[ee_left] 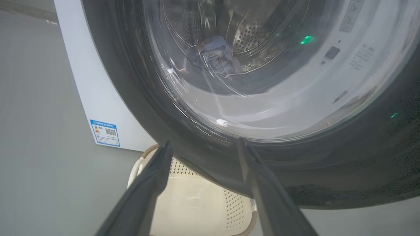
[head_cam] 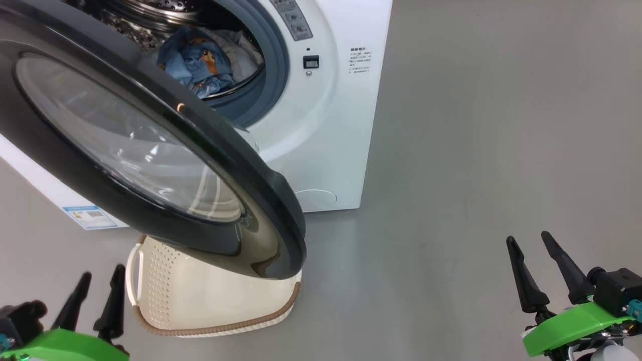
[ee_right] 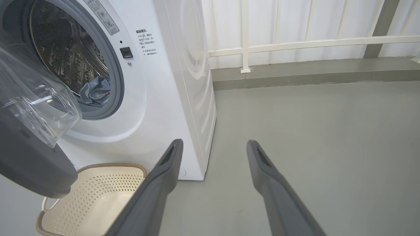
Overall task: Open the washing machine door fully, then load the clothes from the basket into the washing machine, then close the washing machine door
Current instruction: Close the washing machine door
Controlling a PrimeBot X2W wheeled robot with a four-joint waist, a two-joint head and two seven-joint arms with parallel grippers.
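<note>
Blue and pale clothes [head_cam: 200, 60] lie inside the washing machine [head_cam: 326, 125], and the basket [head_cam: 165, 281] beneath the open door [head_cam: 241, 165] looks empty, so loading seems done; only shutting the door is left. The left gripper [head_cam: 104, 272] and right gripper [head_cam: 528, 236] hover with fingers parted, holding nothing. The floor [head_cam: 476, 150] is smooth grey, with a white railing [ee_right: 311, 42] beyond.

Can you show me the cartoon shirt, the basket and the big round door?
Cartoon shirt [head_cam: 198, 60]: head view, on its crumpled blue cloth.
Basket [head_cam: 210, 296]: head view, on its cream side wall.
Round door [head_cam: 125, 140]: head view, on the clear glass window.
</note>
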